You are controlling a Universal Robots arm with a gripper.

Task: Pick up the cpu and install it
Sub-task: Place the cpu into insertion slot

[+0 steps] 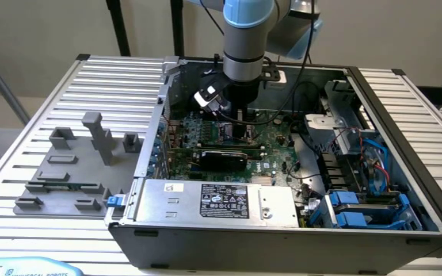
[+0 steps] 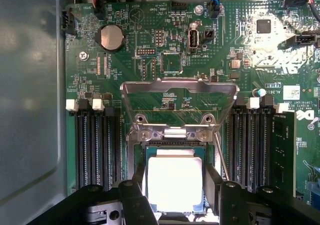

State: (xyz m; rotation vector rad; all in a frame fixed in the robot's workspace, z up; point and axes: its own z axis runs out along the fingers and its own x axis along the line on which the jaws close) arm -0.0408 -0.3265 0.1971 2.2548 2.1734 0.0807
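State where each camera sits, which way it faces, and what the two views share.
Exterior view: off the arm, raised beside the open computer case, looking down into it; the arm and tool show.
Wrist view: on the wrist, facing down onto the motherboard; the tool's fingers grip the chip's sides.
Shared: the motherboard and the tool.

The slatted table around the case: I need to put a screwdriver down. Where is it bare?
Bare slats lie between the grey fixture blocks and the table's far edge, and along the strip on the exterior view's right of the case. Inside the case it is crowded: cables, drives, and the gripper closed on the cpu.
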